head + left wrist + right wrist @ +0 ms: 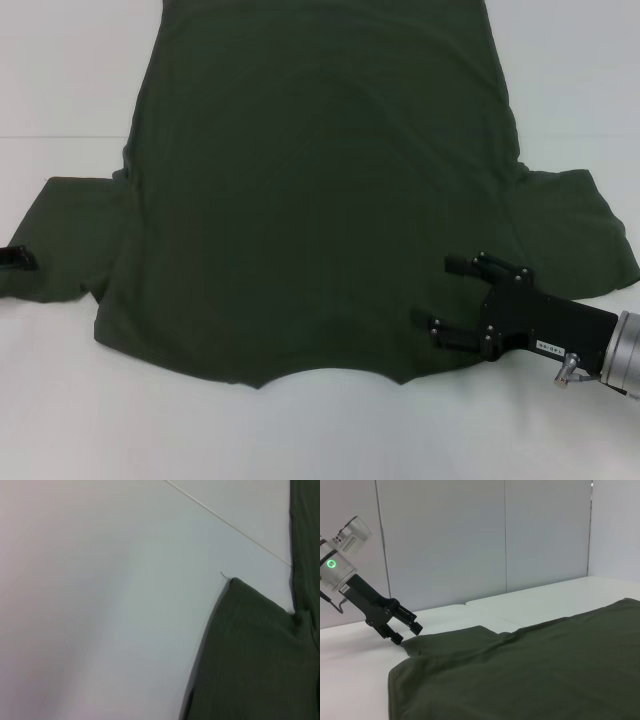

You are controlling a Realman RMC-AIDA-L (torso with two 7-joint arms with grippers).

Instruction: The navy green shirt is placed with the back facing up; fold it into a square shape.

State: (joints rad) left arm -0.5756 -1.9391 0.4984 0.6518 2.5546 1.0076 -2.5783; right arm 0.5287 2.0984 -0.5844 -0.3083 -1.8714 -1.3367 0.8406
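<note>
One big navy green shirt (320, 200) lies flat on the white table (60, 60). It fills the middle of the head view. Its neck dip is at the bottom middle of the frame, and its long body runs up past the top edge. One short sleeve sticks out to the left side of the frame and one to the right. The cloth is mostly smooth, with a few soft lines across the middle.

The right gripper (452, 297) is at the lower right of the head view. It sits low over the shirt's shoulder, just beside the neck dip. Its two black fingers (468, 265) are spread wide apart, and they point toward the middle of the shirt. They hold nothing.

The left gripper (409, 632) shows in the left part of the right wrist view. It tips down at the far corner of the left sleeve, and its finger tips are right at the sleeve's edge. Its fingers are wide apart. They do not pinch the cloth. In the head view, only a bit of it shows at the left edge of the frame, by that sleeve.
</note>
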